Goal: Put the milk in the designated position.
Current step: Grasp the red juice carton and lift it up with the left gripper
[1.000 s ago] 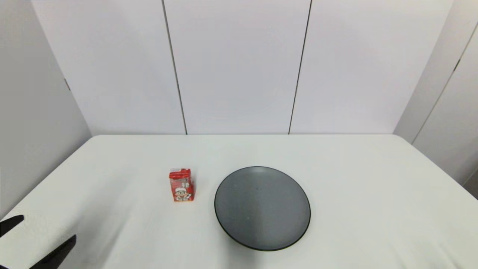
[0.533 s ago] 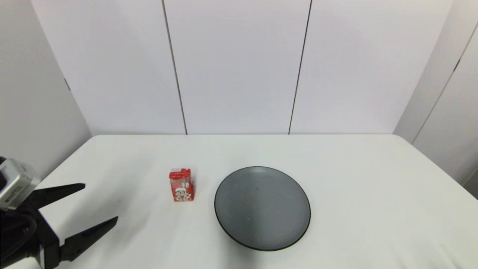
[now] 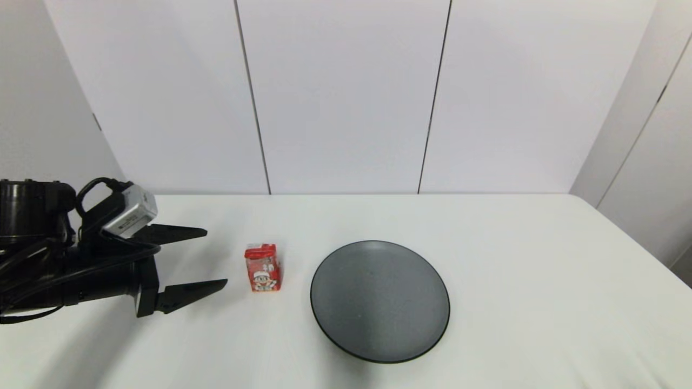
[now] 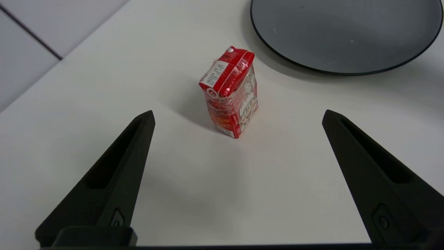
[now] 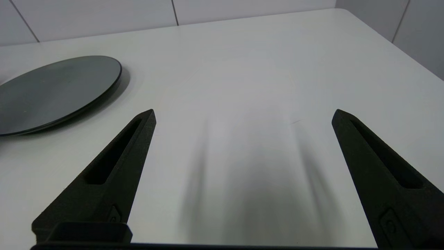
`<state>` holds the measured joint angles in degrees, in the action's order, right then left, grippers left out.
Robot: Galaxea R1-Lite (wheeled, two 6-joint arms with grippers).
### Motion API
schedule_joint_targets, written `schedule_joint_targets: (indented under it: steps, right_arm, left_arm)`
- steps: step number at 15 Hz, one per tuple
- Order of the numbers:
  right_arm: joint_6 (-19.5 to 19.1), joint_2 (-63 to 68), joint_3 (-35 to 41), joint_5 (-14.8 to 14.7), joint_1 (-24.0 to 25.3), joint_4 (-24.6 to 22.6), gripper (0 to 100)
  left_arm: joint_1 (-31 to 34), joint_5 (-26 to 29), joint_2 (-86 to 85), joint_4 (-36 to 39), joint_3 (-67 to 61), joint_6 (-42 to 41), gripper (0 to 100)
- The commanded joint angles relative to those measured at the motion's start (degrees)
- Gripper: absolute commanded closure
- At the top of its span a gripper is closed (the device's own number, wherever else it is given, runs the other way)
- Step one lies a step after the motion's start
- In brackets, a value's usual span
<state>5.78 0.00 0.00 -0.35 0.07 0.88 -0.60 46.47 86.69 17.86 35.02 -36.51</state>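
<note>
Roughly midway between the desk's (image 3: 519,259) front and back edges, toward its left side: the left hand (image 3: 215,258), low over the white top, black fingers (image 4: 114,173) spread wide and gripping nothing, tips aimed toward the right. Just beyond those tips, not touching them: the milk (image 3: 263,268), a small red carton with a cartoon figure on its front, upright on bare desk, left of centre, wrapped in clear film with a white label on its top, as seen from the left wrist. Beside the carton toward the desk's right edge, a narrow strip of white between them: a round dark grey plate (image 3: 379,300), bare, roughly midway between front and back edges. Seen only from its own wrist camera: the right hand (image 5: 242,114), likewise opened wide and empty, over plain desk on the right side, plate rim (image 5: 114,83) off to one side. Farthest back: the desk's rear edge against pale wall panels (image 3: 346,92).
</note>
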Motion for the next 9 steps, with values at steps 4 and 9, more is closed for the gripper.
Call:
schedule_joint_targets:
  steps: [4, 9]
  right_arm:
    - [0.0, 0.0, 0.0, 0.0, 0.0, 0.0, 0]
    - [0.0, 0.0, 0.0, 0.0, 0.0, 0.0, 0]
  left_arm:
    - [0.0, 1.5, 11.8, 0.1, 3.1, -3.4, 0]
    - [-0.6, 1.4, 18.3, 0.0, 9.2, -4.0, 0]
